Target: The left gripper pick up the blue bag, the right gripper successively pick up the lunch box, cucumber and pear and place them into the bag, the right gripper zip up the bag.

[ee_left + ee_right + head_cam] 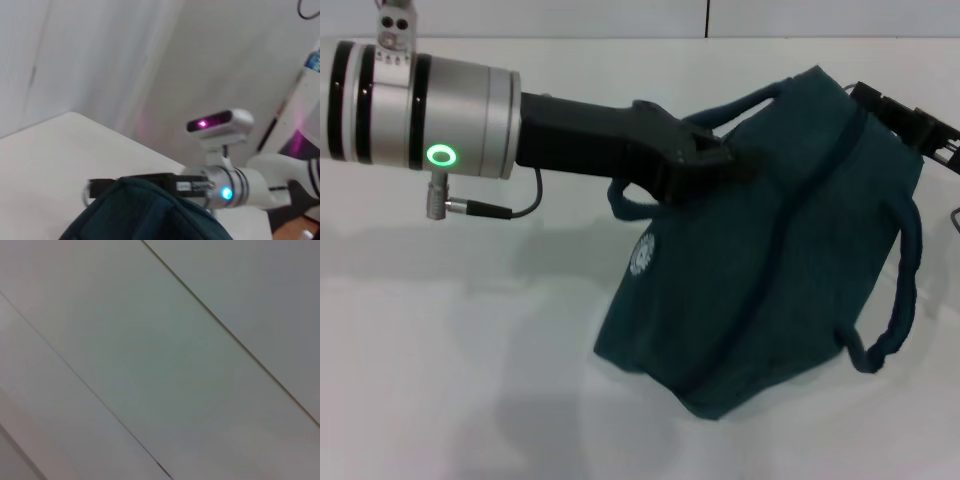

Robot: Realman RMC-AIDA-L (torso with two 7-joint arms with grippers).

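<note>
The blue bag hangs tilted above the white table, its lower corner near the surface. My left gripper is shut on the bag's upper left rim beside one handle. At the bag's upper right corner, my right gripper touches the top edge. In the left wrist view the right gripper lies just behind the bag's top. The lunch box, cucumber and pear are out of view. The right wrist view shows only plain panels.
The white table spreads to the left of and in front of the bag. A loose carrying strap droops down the bag's right side. A wall stands behind the table.
</note>
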